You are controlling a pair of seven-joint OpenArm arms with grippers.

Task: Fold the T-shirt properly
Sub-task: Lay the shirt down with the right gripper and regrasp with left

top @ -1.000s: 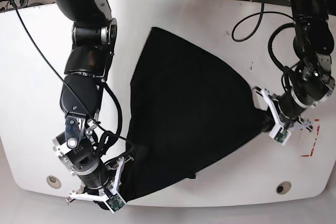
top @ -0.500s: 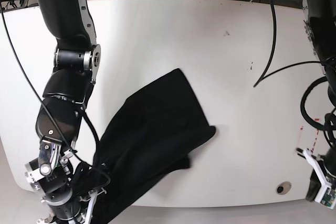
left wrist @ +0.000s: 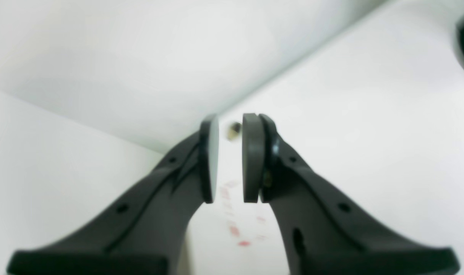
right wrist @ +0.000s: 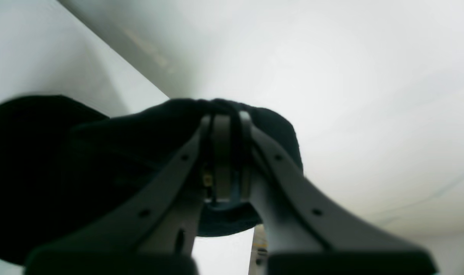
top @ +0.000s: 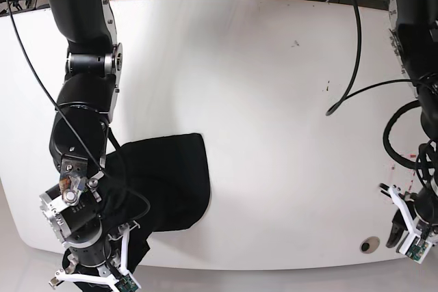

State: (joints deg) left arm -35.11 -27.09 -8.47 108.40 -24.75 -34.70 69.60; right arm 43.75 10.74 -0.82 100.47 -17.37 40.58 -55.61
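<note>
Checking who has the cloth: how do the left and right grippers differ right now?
The right gripper is shut on the black T-shirt; the left gripper holds nothing, its jaws slightly apart. In the base view the right one sits over bunched cloth at the table's near edge, the left over bare table. Both point down near that edge.

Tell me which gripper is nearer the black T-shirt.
Right. The right gripper is clamped on the black T-shirt at the table's near edge; the left gripper sits empty, far across the table.
</note>
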